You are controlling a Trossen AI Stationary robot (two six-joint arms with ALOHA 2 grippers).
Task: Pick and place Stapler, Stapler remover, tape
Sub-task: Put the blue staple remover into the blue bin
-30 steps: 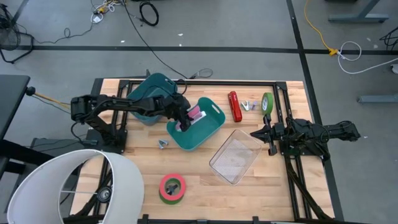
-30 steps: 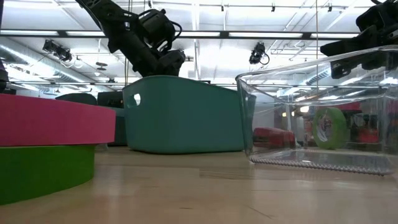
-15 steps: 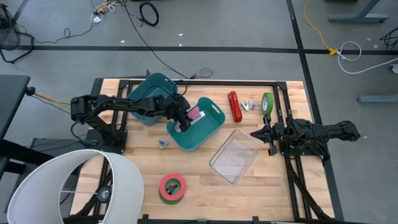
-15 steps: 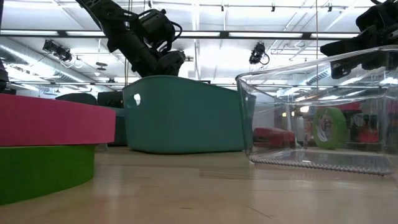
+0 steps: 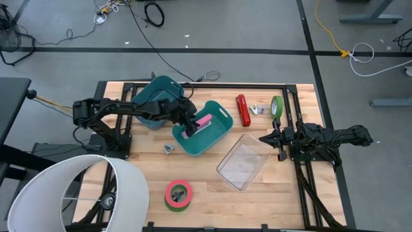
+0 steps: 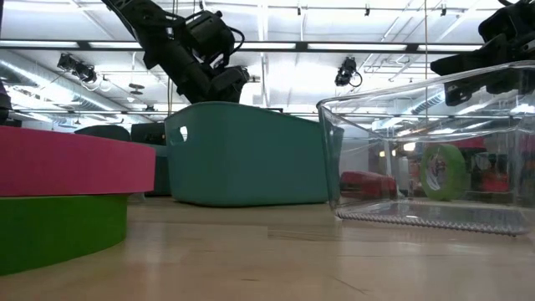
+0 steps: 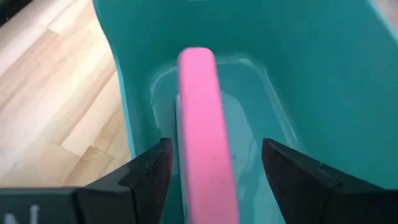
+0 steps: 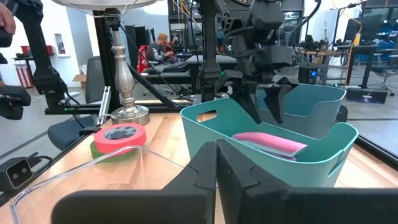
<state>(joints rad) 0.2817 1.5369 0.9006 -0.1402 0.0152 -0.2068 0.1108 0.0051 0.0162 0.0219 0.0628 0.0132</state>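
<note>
Hovering over the teal bin (image 5: 215, 132), the left hand (image 5: 188, 126) is seen with fingers (image 7: 148, 174) spread apart, gripping nothing; the pink stapler (image 5: 201, 122) lies inside the bin between them. The right hand (image 5: 265, 138) is pressed closed and empty at 3 o'clock on the tabletop (image 5: 206, 187). The red-and-green tape roll (image 5: 178, 194) rests at 6 o'clock, the green tape roll (image 5: 277, 107) at 2 o'clock.

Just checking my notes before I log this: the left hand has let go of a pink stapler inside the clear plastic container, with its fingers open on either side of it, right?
Not quite. The pink stapler lies in the teal bin, not the clear container, as the high view shows. The rest holds: the left hand is open, fingers on either side of it.
</note>
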